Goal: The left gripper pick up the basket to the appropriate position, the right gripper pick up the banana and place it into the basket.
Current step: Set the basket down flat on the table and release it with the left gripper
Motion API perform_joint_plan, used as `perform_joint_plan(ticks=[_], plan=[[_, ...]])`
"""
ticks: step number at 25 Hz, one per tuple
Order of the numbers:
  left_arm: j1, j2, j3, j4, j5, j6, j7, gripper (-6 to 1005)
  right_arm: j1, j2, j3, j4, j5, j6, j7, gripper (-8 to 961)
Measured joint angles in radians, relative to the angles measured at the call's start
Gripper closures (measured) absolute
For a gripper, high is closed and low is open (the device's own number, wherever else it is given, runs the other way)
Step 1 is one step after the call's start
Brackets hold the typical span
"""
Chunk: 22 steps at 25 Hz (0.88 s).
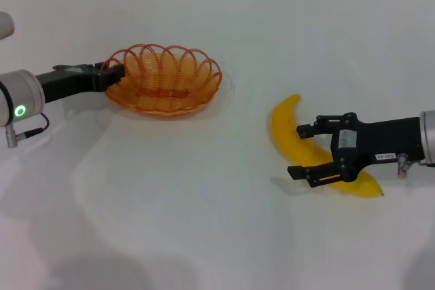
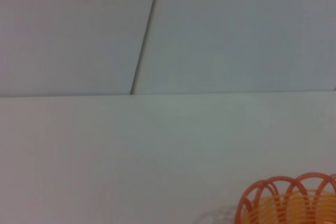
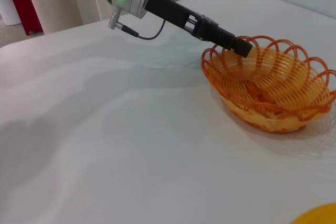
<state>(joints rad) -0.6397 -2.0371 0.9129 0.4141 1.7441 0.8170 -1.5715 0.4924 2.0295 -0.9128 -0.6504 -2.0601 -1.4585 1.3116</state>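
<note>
Your left gripper (image 1: pixel 114 73) releases the basket (image 1: pixel 165 81) rim; right gripper (image 1: pixel 307 151) straddles the banana (image 1: pixel 291 130), jaws apart — nothing's placed yet.

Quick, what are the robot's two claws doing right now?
Left end effector: releasing the rim of the orange wire basket.
Right end effector: open, fingers either side of the yellow curved banana.

left gripper (image 1: pixel 112 76) extends level, fingers slightly apart at its tip; right gripper (image 1: pixel 307 151) reaches in low, jaws spread wide.
</note>
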Motion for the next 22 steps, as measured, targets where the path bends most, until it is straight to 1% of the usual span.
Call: perform_joint_plan(ticks=[5,10,16,22], plan=[[0.000,0.000,0.001,0.000,0.000,0.001,0.010,585,0.000,0.000,0.000,0.000,0.000,0.003,0.000,66],[0.011,-0.003,0.004,0.004,-0.047,0.002,0.114,360,0.000,0.001,0.005,0.000,0.002,0.004,0.000,66],[0.047,0.000,0.008,0.023,-0.137,0.034,0.225,336,-0.007,0.002,0.011,0.000,0.007,0.004,0.000,66],[0.089,0.000,0.004,0.050,-0.181,0.103,0.341,332,-0.006,0.002,0.011,-0.003,0.009,0.004,0.000,66]])
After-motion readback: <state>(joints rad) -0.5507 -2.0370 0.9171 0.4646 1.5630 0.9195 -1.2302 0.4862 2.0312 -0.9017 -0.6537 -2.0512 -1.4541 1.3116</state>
